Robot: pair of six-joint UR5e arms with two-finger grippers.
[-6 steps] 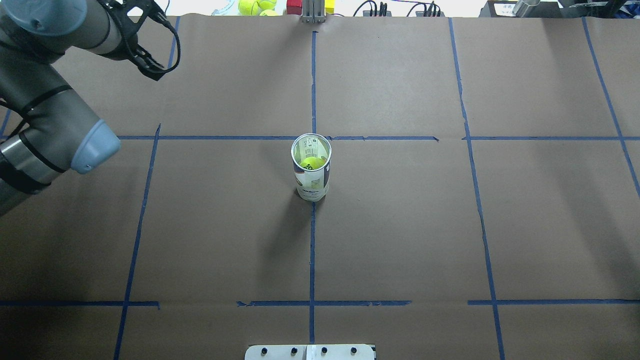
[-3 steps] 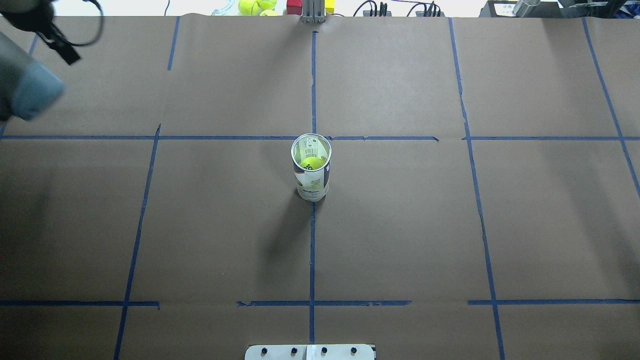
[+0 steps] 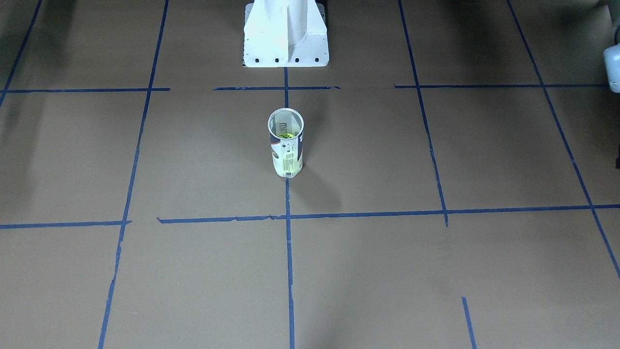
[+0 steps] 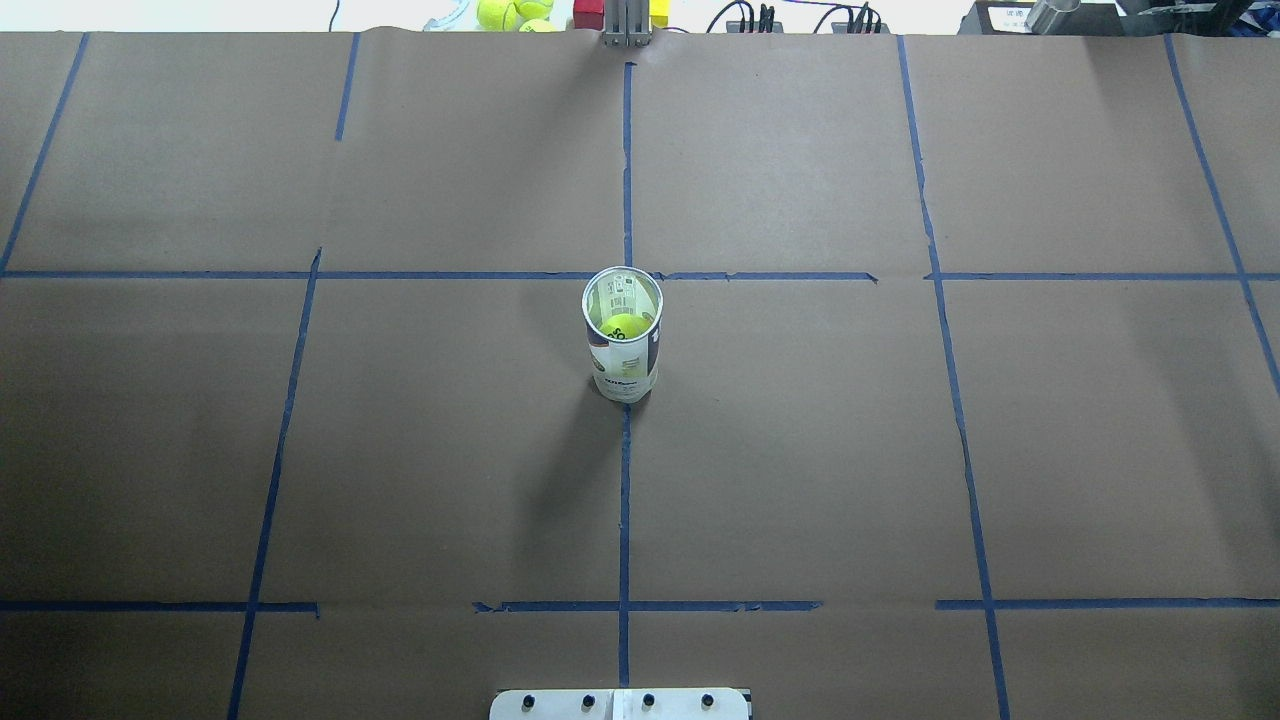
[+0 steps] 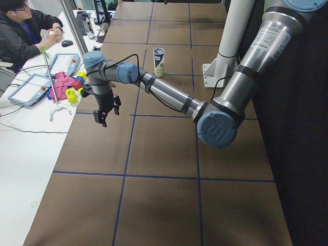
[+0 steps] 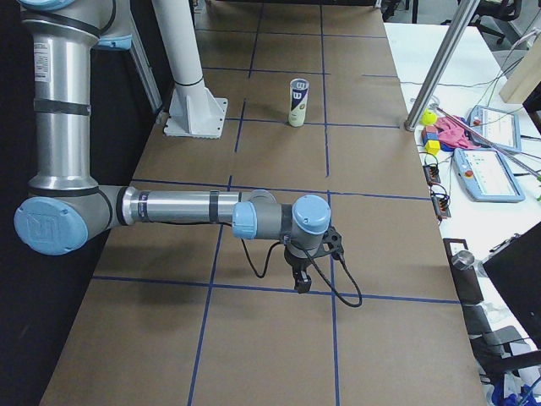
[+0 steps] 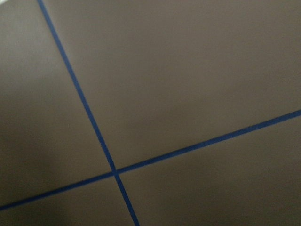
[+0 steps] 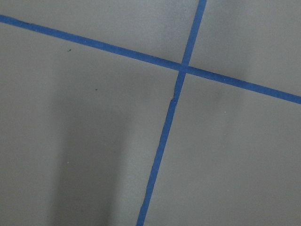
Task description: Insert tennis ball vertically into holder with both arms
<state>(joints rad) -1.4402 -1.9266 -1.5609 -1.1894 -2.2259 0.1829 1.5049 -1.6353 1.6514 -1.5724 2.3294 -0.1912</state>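
The holder (image 4: 622, 360) stands upright at the table's middle, open end up; it also shows in the front view (image 3: 286, 155) and in both side views (image 5: 159, 62) (image 6: 297, 101). The tennis ball (image 4: 622, 326) sits inside it, seen through the open top (image 3: 286, 135). My left gripper (image 5: 105, 110) hangs over the table's left end, far from the holder. My right gripper (image 6: 300, 283) hangs over the right end. Each shows only in a side view, and is open. Both wrist views show only brown paper and blue tape.
The white pedestal base (image 3: 286, 39) stands at the robot's side of the table, behind the holder. Spare tennis balls (image 4: 510, 12) and coloured blocks (image 4: 588, 12) lie beyond the far edge. An operator (image 5: 25, 31) sits at a side desk with tablets.
My left arm has swung off to the left and left the overhead view. The holder and the ball in it have not moved.
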